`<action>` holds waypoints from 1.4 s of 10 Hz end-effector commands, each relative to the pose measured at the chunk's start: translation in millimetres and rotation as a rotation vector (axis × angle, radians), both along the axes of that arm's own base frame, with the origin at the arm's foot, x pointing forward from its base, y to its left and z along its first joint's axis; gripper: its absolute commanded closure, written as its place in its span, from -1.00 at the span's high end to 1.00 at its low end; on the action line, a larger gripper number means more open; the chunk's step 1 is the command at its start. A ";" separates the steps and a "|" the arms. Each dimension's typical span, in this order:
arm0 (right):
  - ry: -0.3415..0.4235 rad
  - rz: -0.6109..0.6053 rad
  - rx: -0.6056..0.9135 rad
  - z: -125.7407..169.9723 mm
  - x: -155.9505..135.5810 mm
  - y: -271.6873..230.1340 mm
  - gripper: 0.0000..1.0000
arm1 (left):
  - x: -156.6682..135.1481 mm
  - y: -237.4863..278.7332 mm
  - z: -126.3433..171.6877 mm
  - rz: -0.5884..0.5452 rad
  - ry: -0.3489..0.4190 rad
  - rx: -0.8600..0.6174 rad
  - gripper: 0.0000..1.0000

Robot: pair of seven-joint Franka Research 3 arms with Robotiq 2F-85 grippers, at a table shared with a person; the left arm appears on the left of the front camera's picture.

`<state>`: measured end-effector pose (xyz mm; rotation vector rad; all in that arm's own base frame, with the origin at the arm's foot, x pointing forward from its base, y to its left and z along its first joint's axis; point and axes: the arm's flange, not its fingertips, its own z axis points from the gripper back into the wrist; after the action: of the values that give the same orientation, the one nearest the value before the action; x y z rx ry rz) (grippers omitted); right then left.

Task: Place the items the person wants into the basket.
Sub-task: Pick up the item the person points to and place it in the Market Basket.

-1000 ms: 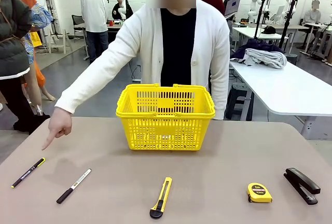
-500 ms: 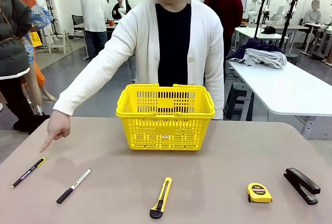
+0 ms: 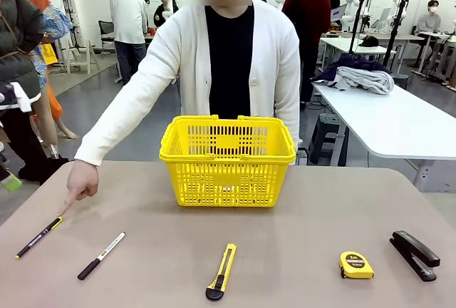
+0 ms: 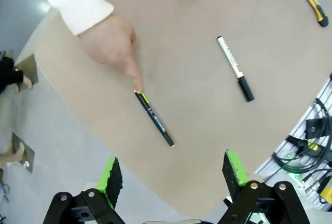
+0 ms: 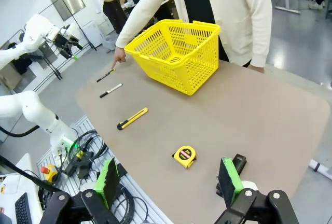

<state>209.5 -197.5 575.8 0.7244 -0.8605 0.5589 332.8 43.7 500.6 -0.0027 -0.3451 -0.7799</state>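
**One basket, two pens, one knife: both pincers wide and empty**

You have one yellow basket (image 3: 226, 162) at the far middle of the worktop (image 3: 299, 229), right in front of the person (image 3: 231, 58). On the robot's side of the basket lie five tools in a row: two pens, one utility knife (image 3: 221, 271), one tape measure (image 3: 356, 265) and one stapler (image 3: 414, 254).

The black pen (image 3: 38, 237) with the yellow stripe lies farthest to the basket's left. The white-barrelled pen (image 3: 101, 255) lies between it and the knife, which sits straight in front of the basket. The tape measure and stapler lie off to the basket's right.

The person's hand (image 3: 80, 183) reaches out left of the basket, arm stretched. Its index finger points down, with the tip at the black pen's yellow end.

Your left pincer (image 4: 173, 172) hangs above that pen, spread wide and holding nothing. Your right pincer (image 5: 168, 180) hangs high on the basket's right, above the stapler's end of the row, equally wide and empty.
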 end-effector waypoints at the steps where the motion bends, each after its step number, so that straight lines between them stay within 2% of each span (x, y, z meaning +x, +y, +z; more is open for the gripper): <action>1: -0.014 0.007 0.013 0.7 1.2 -0.3 1.00 | 11.2 8.3 -46.3 0.058 0.021 0.010 1.00; 4: -0.014 0.007 0.013 0.7 1.2 -0.3 1.00 | 24.0 18.6 -91.8 0.085 0.090 0.052 1.00; 8: -0.014 0.007 0.013 0.7 1.2 -0.3 1.00 | 24.3 14.0 -127.2 0.066 0.178 0.050 1.00; 9: -0.014 0.007 0.013 0.7 1.2 -0.3 1.00 | 25.6 11.9 -132.7 0.067 0.176 0.042 1.00; 11: -0.014 0.007 0.013 0.7 1.2 -0.3 1.00 | 26.9 10.5 -132.6 0.075 0.166 0.026 1.00; 12: -0.014 0.007 0.013 0.7 1.2 -0.3 1.00 | 53.6 19.2 -115.4 0.042 0.195 0.045 1.00; 14: -0.014 0.007 0.013 0.7 1.2 -0.3 1.00 | 53.6 19.2 -115.4 0.042 0.195 0.045 1.00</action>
<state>208.8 -198.1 575.5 0.7244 -0.8600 0.5568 387.2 62.1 384.2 -0.0285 -0.1433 -0.7382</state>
